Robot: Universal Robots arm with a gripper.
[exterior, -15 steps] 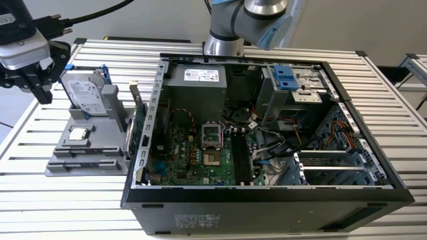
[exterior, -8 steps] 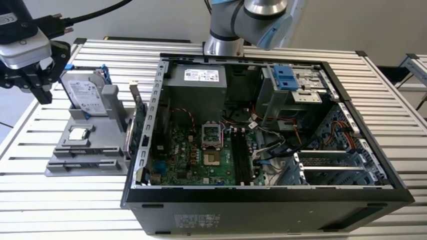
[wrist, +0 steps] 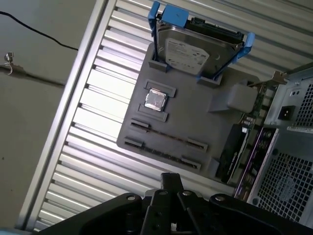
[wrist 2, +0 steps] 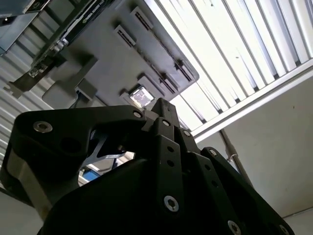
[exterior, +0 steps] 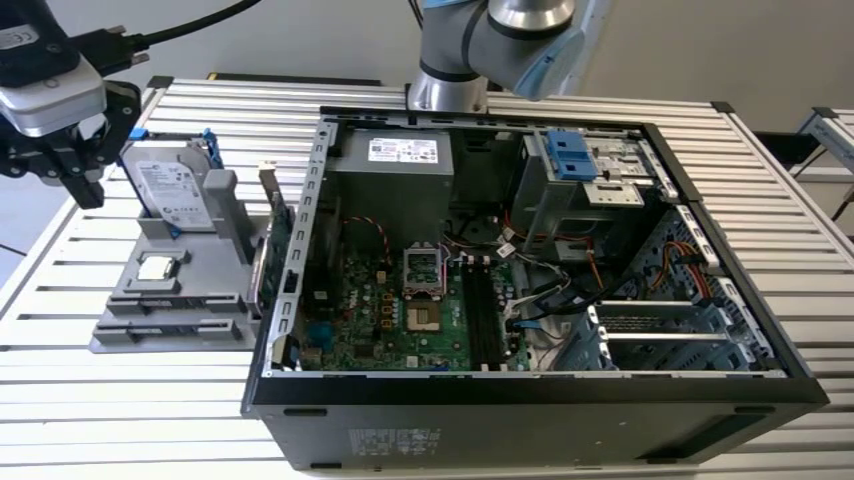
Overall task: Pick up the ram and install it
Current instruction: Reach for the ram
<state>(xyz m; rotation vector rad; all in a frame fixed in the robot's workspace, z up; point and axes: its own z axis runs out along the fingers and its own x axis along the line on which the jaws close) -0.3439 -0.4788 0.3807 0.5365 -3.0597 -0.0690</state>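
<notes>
The pincer (exterior: 67,175) hangs over the table (exterior: 134,420) near its edge at the exterior view's left, just beside the back corner of a grey tray (exterior: 134,335). It is closed. In both wrist views its black body points toward the tray w/ nothing showing in its grip (wrist: 171,183) (wrist 2: 164,107). A black cable (exterior: 174,35) runs off from its top.

Closest to it is the hard drive (exterior: 174,185), a silver one in a blue frame, which stands tilted at the back edge of the tray. In front of the drive, approx. in the tray's middle, the small square processor chip (exterior: 158,267) lies flat in its pocket.

Toward the tray's front edge are two rows of small brackets. In the first wrist view a thin dark strip sits in the row nearer the front edge. I take this for the ram (wrist: 165,153) seen edge-on (it is too thin to be sure). It is apart from the pincer.

Along the tray's edge at the exterior view's right, a green expansion card (exterior: 278,260) stands upright, close to the open computer case (exterior: 534,400). The case lies on its side in the table's middle. Inside is the motherboard (exterior: 387,310) w/ its long black slots (exterior: 481,310). The arm (exterior: 521,40) rises at the table's back edge, behind the case.
</notes>
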